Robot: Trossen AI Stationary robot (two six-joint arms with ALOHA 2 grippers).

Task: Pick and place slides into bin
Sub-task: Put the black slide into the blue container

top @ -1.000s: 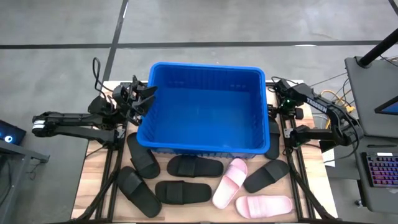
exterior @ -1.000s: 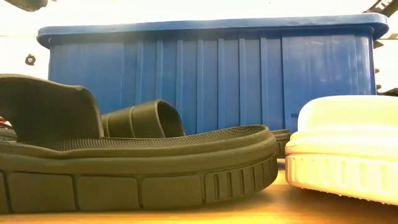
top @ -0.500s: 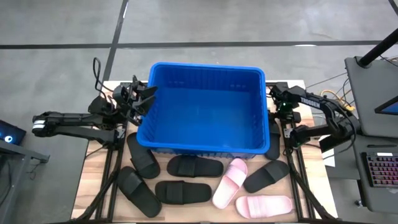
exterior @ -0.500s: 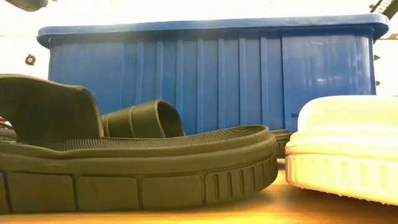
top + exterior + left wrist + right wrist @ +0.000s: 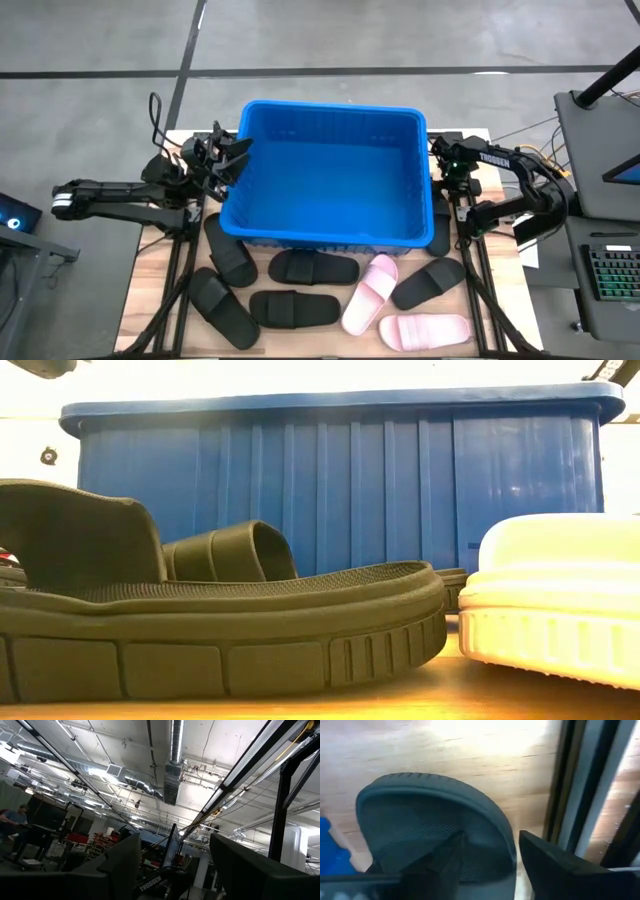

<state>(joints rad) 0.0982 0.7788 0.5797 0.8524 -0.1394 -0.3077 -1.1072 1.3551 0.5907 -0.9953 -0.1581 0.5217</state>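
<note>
Right gripper (image 5: 447,160) has come down at the slide beside the bin's right wall since a second ago, and its arm's elbow has folded back with it; nothing else has shifted.

At the far left, the left gripper (image 5: 235,155) hangs off the bin's upper-left corner, tilted up toward the ceiling, fingers wide with nothing between them.

The bin (image 5: 330,106) sits mid-table with no slides inside. Its long axis runs left to right.

Seven slides lie on the table (image 5: 145,300) in front of the bin: five black and two pink. From the left:
- Black slide (image 5: 230,255), just beside the bin's front-left corner, lies diagonally.
- Another black one (image 5: 222,305), nearer the table edge, lies on a similar diagonal.
- Two black ones (image 5: 293,308) (image 5: 313,267) lie left to right, one behind the other.
- Pink slide (image 5: 368,292) slants up to the right.
- A black one (image 5: 428,283) just beside it slants the same way.
- The second pink one (image 5: 425,328) lies left to right at the front edge.

Toe directions cannot be told.

An eighth, black slide (image 5: 435,820) lies beside the bin's right wall under the right gripper. Its fingers are apart, either side of that slide's rim. Whether they touch it cannot be told.
</note>
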